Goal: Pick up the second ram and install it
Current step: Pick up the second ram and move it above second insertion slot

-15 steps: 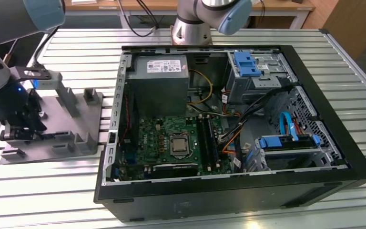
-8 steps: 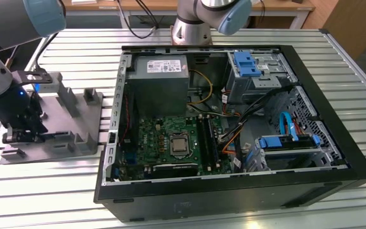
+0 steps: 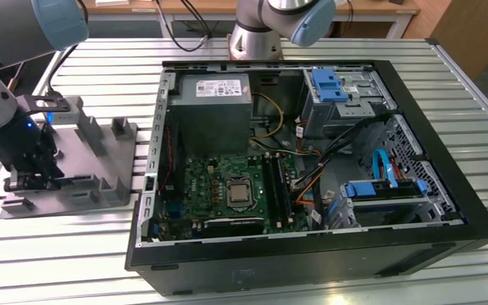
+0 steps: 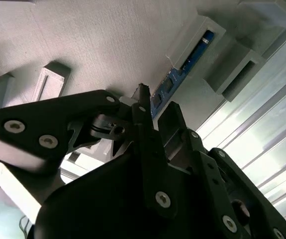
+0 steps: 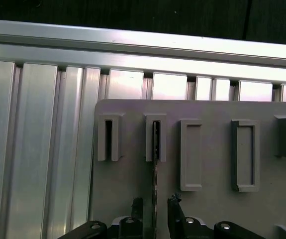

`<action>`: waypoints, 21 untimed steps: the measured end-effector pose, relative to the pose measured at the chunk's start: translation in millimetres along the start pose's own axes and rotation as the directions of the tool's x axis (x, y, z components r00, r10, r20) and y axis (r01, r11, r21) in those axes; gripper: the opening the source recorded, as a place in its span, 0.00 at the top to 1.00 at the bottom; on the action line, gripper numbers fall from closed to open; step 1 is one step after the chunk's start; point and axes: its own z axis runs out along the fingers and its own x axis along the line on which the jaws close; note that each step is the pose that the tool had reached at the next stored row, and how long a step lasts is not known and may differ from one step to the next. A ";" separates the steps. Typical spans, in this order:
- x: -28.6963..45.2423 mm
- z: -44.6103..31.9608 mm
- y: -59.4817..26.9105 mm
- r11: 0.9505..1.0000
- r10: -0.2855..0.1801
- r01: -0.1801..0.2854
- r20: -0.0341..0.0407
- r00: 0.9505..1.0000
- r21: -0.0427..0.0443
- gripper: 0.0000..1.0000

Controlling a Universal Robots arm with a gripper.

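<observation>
- claw (image 5: 156,201) is open, one finger on each side of the second ram (image 5: 155,149), not pinching it
- second ram sits on edge in a slot of the grey holder (image 5: 212,174) on the bench (image 3: 58,254), beside the open PC case (image 3: 312,260)

The second ram (image 4: 176,74) showed a blue board with darker chips. The end effector (image 4: 155,107) was black, its screw heads (image 4: 162,199) silver. The moulded block (image 3: 91,162) was plain matt grey and the counter (image 3: 447,63) ribbed silver. The case (image 3: 312,260) was black, its motherboard (image 3: 201,184) green and its drive latches (image 3: 327,86) blue.
</observation>
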 end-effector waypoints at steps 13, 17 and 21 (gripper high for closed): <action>0.0 0.0 0.0 1.000 0.000 0.000 0.000 1.000 0.000 0.86; 0.0 0.0 0.0 1.000 0.000 0.000 0.000 1.000 0.000 0.86; 0.0 0.0 0.0 1.000 0.000 0.000 0.000 1.000 0.000 0.86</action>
